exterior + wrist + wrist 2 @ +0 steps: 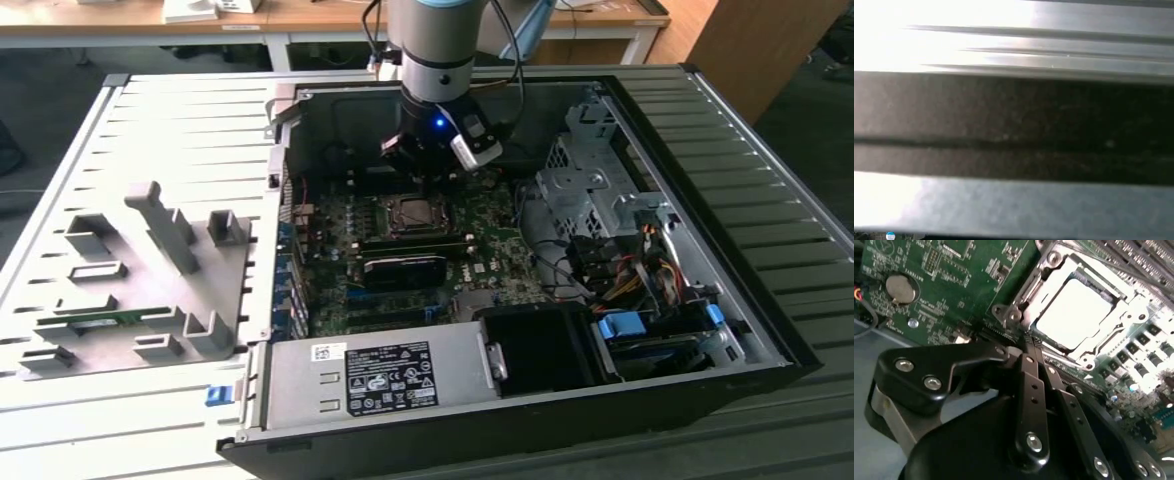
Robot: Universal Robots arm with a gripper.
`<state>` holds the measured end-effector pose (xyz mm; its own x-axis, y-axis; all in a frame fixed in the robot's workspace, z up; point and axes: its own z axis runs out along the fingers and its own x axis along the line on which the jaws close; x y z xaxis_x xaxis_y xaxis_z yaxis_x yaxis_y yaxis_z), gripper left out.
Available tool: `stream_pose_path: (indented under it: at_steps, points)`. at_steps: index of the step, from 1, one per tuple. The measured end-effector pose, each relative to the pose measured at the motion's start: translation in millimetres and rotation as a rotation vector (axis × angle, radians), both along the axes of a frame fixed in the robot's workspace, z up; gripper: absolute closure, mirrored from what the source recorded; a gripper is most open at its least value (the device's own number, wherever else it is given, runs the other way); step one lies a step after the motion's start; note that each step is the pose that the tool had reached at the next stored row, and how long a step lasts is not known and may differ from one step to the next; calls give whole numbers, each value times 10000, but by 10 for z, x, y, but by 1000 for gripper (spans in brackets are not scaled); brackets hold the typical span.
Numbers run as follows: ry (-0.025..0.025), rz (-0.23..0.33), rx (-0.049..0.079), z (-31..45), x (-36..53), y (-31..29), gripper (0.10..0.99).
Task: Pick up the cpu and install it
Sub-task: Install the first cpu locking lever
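cpu (1074, 315) seated in socket (1054, 265)

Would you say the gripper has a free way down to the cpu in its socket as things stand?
Probably yes. The gripper hangs just over the cpu, which lies in the socket with its silver top bare. The socket's metal frame sits around the chip's edges, not across the middle, and no cable crosses between them.

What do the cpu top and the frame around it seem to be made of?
The cpu top looks like bare matte metal: it glares pale under the light. The socket frame seems to be bright stamped steel, with shiny edges and screw heads.
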<state>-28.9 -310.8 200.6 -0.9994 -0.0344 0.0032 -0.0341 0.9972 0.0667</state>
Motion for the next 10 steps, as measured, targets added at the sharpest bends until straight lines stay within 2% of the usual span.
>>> stream_pose_path:
  at_steps: [3, 5, 7, 10]
  points:
    - [2, 0, -181, -22, 0, -1, 980]
    - [4, 1, -251, -33, 0, 1, 980]
    - [6, 1, -291, -41, 1, 5, 980]
    - [1, 1, -279, -45, 2, 20, 980]
